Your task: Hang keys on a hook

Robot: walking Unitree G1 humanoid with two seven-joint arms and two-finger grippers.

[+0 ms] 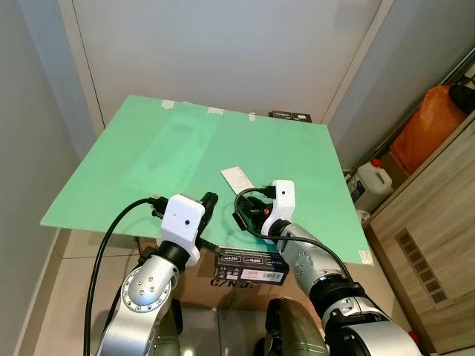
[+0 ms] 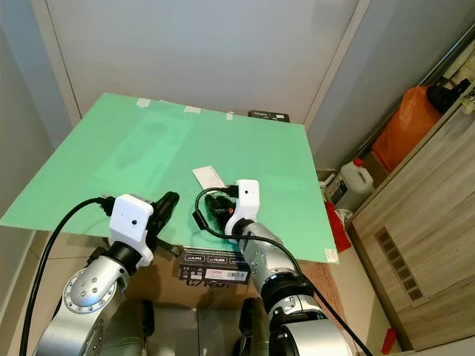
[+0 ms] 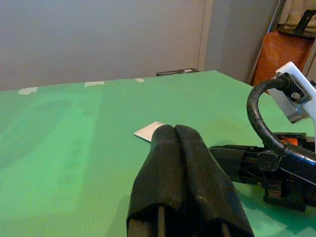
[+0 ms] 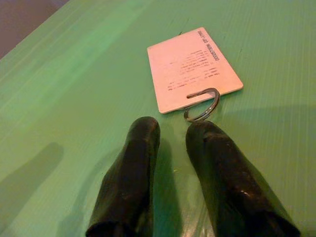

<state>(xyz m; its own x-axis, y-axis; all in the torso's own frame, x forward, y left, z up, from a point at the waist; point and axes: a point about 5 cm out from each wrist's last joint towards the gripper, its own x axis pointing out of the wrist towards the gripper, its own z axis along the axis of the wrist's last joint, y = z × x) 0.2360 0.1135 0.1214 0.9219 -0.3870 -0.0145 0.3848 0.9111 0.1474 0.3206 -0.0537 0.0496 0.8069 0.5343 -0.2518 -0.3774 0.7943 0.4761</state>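
A white key card (image 4: 192, 69) with a metal ring (image 4: 201, 104) lies flat on the green board (image 1: 178, 148); it is also visible as a small white tag (image 1: 237, 178) near the board's middle. My right gripper (image 4: 173, 129) hovers just short of the ring, open, with nothing between its black fingers (image 4: 133, 163). The right wrist camera housing (image 1: 282, 196) sits over the board's near edge. My left gripper (image 3: 175, 133) is shut and empty, held well above the board to the left of the right arm (image 1: 210, 200).
A small black box (image 1: 289, 116) rests at the board's far edge by the grey wall. A labelled cardboard box (image 1: 251, 268) sits under the near edge. An orange bag (image 1: 430, 126), a white jug (image 1: 371, 182) and a wooden cabinet (image 1: 438, 237) stand to the right.
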